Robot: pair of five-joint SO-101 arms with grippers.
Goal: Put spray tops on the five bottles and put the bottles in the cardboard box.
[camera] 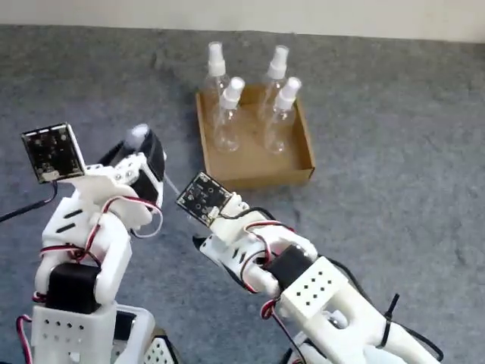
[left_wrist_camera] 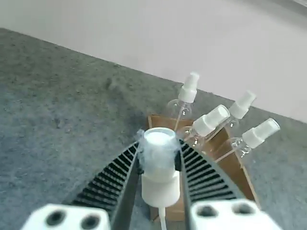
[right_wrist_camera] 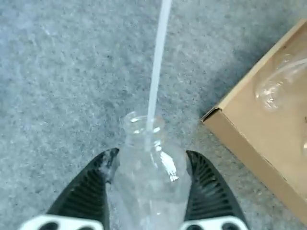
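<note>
We see the fifth spray top [left_wrist_camera: 160,168], white with a clear cap over its nozzle, pinched between the ribbed black fingers [left_wrist_camera: 114,178] of the left gripper [left_wrist_camera: 159,151]. In the high view it sits left of centre, above the left arm. Its thin dip tube [right_wrist_camera: 156,67] runs down at a slant into the mouth of the open bottle [right_wrist_camera: 149,182], so the tube's end is inside the neck while the head of the top is held well clear of it. The right gripper [right_wrist_camera: 151,158] clamps this clear bottle just under the neck, with one finger [right_wrist_camera: 90,192] pressed on each side. In the high view that gripper [camera: 201,241] lies just below the centre of the frame, under its own wrist board. Near it, toward the upper middle of the frame, the cardboard box [camera: 258,179] has its near corner close to the held bottle. Inside the box, four capped bottles [camera: 227,115] stand leaning toward the top of the frame, in two rows of two. Their white spray heads reach past the far edge of the box. Everything rests on a grey carpet [camera: 394,152], and a pale wall [camera: 341,15] runs along the top edge.
</note>
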